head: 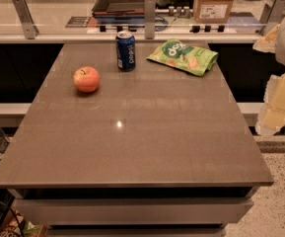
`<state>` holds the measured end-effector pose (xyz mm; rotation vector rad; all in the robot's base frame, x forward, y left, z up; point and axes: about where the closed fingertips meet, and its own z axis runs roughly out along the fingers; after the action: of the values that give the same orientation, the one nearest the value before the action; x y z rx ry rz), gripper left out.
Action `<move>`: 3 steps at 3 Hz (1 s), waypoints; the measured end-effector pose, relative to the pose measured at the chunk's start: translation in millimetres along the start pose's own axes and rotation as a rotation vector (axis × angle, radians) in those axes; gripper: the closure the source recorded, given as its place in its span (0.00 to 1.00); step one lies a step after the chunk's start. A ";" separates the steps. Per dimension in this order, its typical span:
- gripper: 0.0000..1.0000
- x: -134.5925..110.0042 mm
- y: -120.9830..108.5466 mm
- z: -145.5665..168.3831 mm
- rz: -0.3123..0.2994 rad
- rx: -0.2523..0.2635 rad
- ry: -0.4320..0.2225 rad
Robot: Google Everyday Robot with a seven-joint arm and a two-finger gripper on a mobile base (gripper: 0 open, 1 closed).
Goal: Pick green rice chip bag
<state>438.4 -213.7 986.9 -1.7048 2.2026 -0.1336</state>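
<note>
The green rice chip bag (pixel 182 56) lies flat on the far right part of the grey table (pixel 132 142), light green with a darker green patch, white lettering and pictures of tan chips. My gripper (pixel 279 100) shows as pale yellow and white parts at the right edge of the view, off the table's right side. It is nearer to me than the bag, to the bag's right, and well apart from it.
A blue soda can (pixel 125 51) stands upright just left of the bag. A red-orange apple (pixel 87 79) sits on the far left of the table. Behind the table runs a glass barrier with metal posts (pixel 150 17), and a cardboard box (pixel 214 3) stands beyond it.
</note>
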 end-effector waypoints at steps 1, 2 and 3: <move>0.00 0.0 0.0 0.0 0.000 0.000 0.000; 0.00 -3.8 -22.7 4.1 -0.017 0.009 0.003; 0.00 -10.9 -72.7 18.6 -0.019 0.038 0.022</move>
<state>513.7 -220.5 992.6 -1.7123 2.1853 -0.1992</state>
